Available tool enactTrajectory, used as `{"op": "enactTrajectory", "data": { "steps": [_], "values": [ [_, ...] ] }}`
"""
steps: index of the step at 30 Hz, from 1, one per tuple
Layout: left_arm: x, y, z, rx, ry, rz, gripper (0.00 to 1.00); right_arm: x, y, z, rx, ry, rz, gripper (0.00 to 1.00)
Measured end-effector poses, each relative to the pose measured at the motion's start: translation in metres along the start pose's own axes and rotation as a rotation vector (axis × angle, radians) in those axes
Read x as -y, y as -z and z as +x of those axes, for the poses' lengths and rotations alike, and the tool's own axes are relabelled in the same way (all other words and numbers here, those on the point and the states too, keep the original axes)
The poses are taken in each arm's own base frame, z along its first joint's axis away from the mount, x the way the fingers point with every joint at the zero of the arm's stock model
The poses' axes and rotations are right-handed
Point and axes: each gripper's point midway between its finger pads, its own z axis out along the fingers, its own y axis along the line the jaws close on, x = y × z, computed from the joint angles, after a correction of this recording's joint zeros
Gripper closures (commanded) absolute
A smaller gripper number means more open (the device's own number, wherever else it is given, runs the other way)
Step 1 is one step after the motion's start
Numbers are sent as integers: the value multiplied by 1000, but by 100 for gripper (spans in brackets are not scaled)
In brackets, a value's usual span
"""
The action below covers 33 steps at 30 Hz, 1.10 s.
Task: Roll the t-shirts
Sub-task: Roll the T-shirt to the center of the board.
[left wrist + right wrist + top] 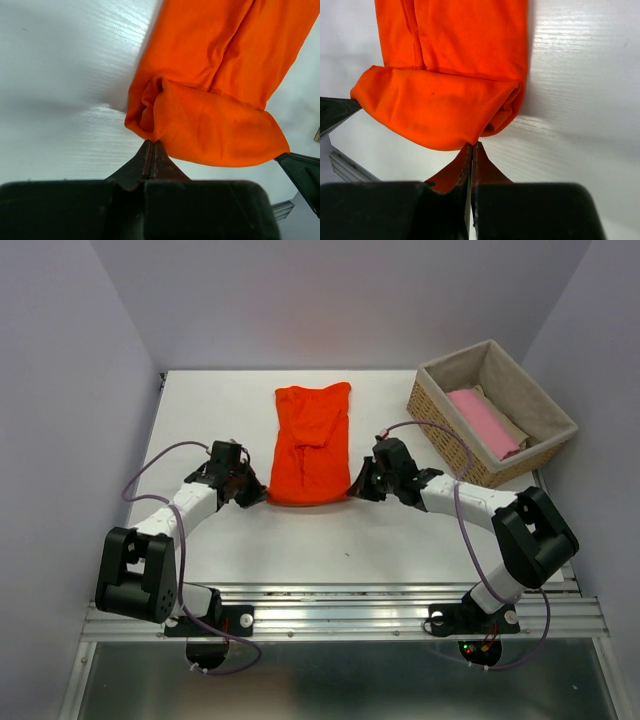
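**Roll begun at the near end, both claws shut at its corners**

The orange t-shirt (312, 445) is laid as a long folded strip in the middle of the table (400, 540), running from the upper centre of the overhead view down towards the arms. Its lower end is turned over into a first loose roll (210, 130). A pink t-shirt (485, 422) is seen in the basket (440, 405) at the upper right, well apart from the work.

The left claw (252, 490) is placed at the lower left corner of the strip and the right claw (362, 483) at the lower right corner, so the roll lies between them. In each wrist view the fingers are pressed flat together, with their tips touching the under edge of the roll at its open end. A corner of the cloth is seen nipped between them.

The step in hand is judged to be the next turn of the roll. It would be done best if both corners are carried forward together, at the same pace and height, so that the roll is kept square to the strip. The cloth should be kept snug against the turn already made, since the open ends look slack and could be telescoped sideways. The far end should be left flat on the table.
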Motion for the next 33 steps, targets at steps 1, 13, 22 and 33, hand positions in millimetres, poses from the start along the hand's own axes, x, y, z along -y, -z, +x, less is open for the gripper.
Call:
{"op": "enactTrajectory", "data": {
  "steps": [1,13,22,33],
  "values": [
    [1,-1,-2,1,0,0,100,-1,0,-2,2,2,-1,98],
    [16,-12,-20,-11,-5,6,100,4,-10,-6,-18,-1,21,95],
    [16,-33,-30,-34,-2,-21,100,0,-20,-36,13,-9,10,95],
    [22,-55,-49,-27,-6,-33,100,6,-45,-56,8,-19,23,91]
  ]
}}
